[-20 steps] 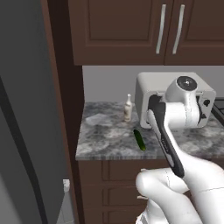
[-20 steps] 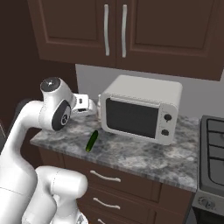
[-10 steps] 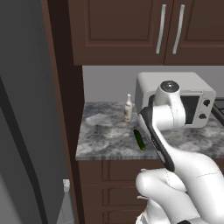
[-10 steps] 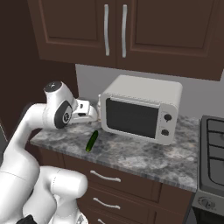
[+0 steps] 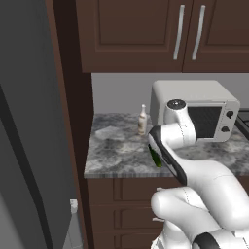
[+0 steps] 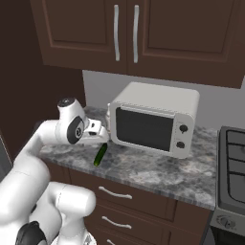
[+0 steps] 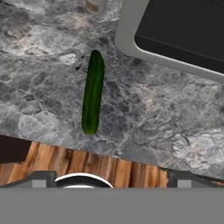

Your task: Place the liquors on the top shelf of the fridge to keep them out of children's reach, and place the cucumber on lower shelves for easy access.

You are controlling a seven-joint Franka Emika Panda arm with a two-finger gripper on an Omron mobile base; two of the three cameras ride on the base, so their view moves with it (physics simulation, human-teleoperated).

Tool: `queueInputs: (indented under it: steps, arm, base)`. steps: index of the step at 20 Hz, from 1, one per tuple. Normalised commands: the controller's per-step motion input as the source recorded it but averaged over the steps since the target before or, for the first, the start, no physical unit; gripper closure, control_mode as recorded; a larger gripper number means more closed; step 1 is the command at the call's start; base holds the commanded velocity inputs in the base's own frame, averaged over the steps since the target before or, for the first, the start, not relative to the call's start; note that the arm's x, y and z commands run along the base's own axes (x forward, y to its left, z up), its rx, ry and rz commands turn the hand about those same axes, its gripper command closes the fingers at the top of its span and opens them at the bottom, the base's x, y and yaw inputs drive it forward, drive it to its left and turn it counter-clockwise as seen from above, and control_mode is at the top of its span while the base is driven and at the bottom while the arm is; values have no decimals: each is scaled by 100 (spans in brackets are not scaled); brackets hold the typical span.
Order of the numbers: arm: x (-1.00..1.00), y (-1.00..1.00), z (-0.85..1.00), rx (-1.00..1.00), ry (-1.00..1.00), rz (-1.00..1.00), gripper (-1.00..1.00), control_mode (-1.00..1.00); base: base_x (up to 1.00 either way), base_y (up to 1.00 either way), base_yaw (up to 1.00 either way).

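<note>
Near the counter's front edge lies the cucumber (image 7: 93, 92), flat and free, just beside the microwave (image 6: 154, 117). Your pincer (image 6: 103, 135) hangs above it, jaws spread wide, nothing held. One cream bottle (image 5: 142, 119) stands toward the back edge, w/ the fridge (image 5: 29, 146) off to the left. You look to be at the approach-to-pick step. Next: drop straight down, turn the jaws across the cucumber's width, then close.

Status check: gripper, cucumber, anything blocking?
Gripper open, empty, above the counter. Cucumber flat on counter, untouched. Microwave close beside; cream-white bottle behind.
</note>
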Motion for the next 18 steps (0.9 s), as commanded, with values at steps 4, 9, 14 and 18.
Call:
queueInputs:
  steps: [4, 9, 14, 18]
  arm:
    - [23, 0, -52, 3, 7, -3, -100, -100]
    - [18, 0, -40, 8, 1, -1, -100, -100]
    - [17, 0, -32, 8, 0, 0, -100, -100]
    - [21, 1, -31, 1, 0, 0, -100, -100]
  base:
    - [0, 0, 0]
    - [0, 0, 0]
    - [0, 0, 0]
    - [0, 0, 0]
